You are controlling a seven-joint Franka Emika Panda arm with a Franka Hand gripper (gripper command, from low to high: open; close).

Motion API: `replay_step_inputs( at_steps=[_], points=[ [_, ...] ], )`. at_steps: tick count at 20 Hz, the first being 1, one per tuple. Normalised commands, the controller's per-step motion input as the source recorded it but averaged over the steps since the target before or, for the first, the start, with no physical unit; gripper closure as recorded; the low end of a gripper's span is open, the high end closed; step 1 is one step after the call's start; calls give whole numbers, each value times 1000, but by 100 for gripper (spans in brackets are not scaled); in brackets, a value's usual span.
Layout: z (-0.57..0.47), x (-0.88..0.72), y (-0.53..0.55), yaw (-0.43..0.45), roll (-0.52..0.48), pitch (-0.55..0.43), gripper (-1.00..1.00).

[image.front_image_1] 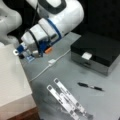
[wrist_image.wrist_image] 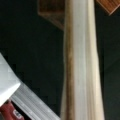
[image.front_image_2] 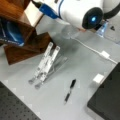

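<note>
My gripper [image.front_image_1: 18, 52] reaches toward a front view's left, over the grey table's [image.front_image_1: 75, 72] left edge and next to a big pale block [image.front_image_1: 12, 80]. In a front view the gripper [image.front_image_2: 36, 4] is at the top left, beside a wooden shelf [image.front_image_2: 22, 47] and a pale board [image.front_image_2: 32, 12]. The wrist view is filled by an upright pale wooden board edge [wrist_image.wrist_image: 80, 62] seen up close, against darkness. No fingers show there. Nothing can be seen held.
A folding metal stand [image.front_image_1: 67, 98] [image.front_image_2: 45, 62] lies on the table, a black pen [image.front_image_1: 90, 86] [image.front_image_2: 70, 90] near it. A white cable with an adapter [image.front_image_1: 51, 61] [image.front_image_2: 105, 55] crosses the table. A black box [image.front_image_1: 100, 51] [image.front_image_2: 107, 100] carries a small white piece [image.front_image_1: 86, 56] [image.front_image_2: 98, 78].
</note>
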Motion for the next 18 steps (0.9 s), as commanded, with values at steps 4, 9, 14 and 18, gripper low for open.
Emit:
replay_step_inputs(
  at_steps=[4,9,14,18],
  points=[
    [34,-321,-278,302,-137,-31,-100],
    [14,-312,-136,296,-61,-56,100],
    [30,-275,-54,279,25,-71,100],
    [13,-233,-22,263,51,-66,100]
  ],
)
